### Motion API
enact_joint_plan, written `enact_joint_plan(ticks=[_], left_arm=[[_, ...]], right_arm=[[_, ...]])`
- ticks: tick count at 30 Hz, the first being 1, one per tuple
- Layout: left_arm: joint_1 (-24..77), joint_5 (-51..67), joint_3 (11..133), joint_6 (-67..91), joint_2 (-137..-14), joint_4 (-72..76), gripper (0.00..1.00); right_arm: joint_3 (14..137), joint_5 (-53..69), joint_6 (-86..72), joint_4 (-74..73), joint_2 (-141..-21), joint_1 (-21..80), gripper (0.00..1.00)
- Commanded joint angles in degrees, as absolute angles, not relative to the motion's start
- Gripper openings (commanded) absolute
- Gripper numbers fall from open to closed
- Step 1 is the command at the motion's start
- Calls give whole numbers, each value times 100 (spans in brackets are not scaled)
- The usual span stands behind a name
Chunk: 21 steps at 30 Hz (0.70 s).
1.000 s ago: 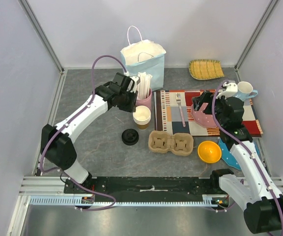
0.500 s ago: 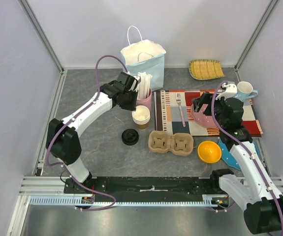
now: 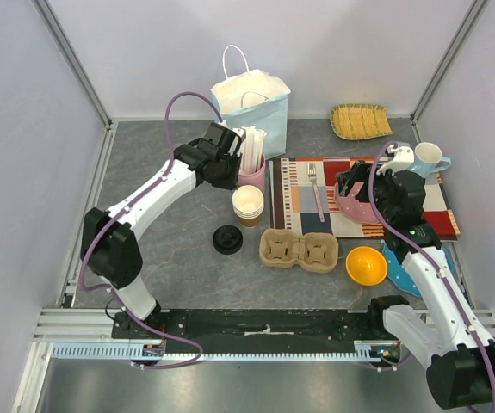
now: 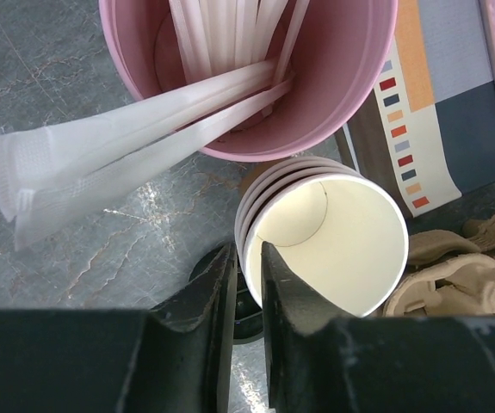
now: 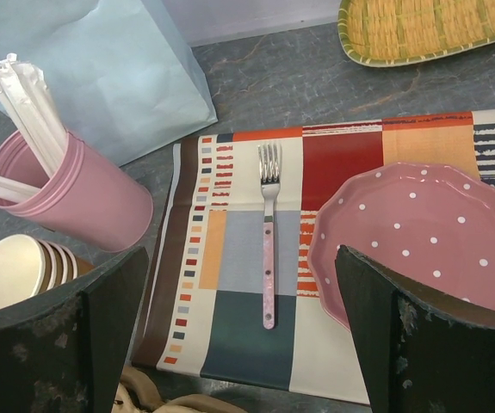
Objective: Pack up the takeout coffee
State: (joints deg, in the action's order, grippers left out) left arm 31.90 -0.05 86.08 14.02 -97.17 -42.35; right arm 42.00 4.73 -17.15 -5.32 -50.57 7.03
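Observation:
The takeout coffee with its lid on is out of view. A stack of lidless kraft paper cups (image 3: 248,205) (image 4: 324,241) stands on the table, with a loose black lid (image 3: 227,239) to its left. My left gripper (image 3: 232,178) (image 4: 247,254) straddles the stack's near rim, one finger inside the top cup and one outside. The jaws are still slightly open around the cup wall, and the stack rests on the table. My right gripper (image 3: 356,191) (image 5: 240,258) hangs wide open and holds nothing, above the placemat (image 3: 299,185) between the fork (image 5: 269,241) and the pink plate (image 5: 419,232).
A pink cup of wrapped straws (image 3: 251,168) (image 4: 256,77) stands just behind the stack, with a light blue paper bag (image 3: 251,101) further back. A pulp cup carrier (image 3: 299,249) and an orange bowl (image 3: 367,265) lie in front. A woven tray (image 3: 358,120) and a mug (image 3: 428,157) are at back right.
My left arm has swung its elbow right and its wrist a little toward the back, and the jaws have narrowed around the cup rim. The cups and the right arm have stayed put.

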Motion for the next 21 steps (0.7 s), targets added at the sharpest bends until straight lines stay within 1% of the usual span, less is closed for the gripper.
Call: enact_joint_plan(ticks=[1,4,7,11,13,16,18,21], left_arm=[[3199,-105,8596,1388,-9826,-4201,27],[3208,-97,8552,1424,-9870,-4157,31],[3199,-114,8534,1380,-9923,-4140,31],[3199,-123,8508,1406,-9896,-4140,22],[3208,-71,8517,1424,-9896,-4140,19],[3199,-157,8464,1397,-9914,-4131,18],[3208,-158,8411,1397,-9914,-4122,14],[3208,-141,8437,1424,-9870,-4131,2]], right_arm=[[4219,501,-1635,-448,-5089,729,98],[4201,492,-1609,-457,-5071,729,98],[4201,492,-1600,-457,-5071,729,98],[4210,483,-1608,-457,-5080,729,98],[4210,475,-1591,-439,-5089,729,98],[4210,466,-1600,-448,-5098,729,98],[4210,475,-1600,-448,-5089,729,98],[4210,475,-1591,-439,-5063,729,98]])
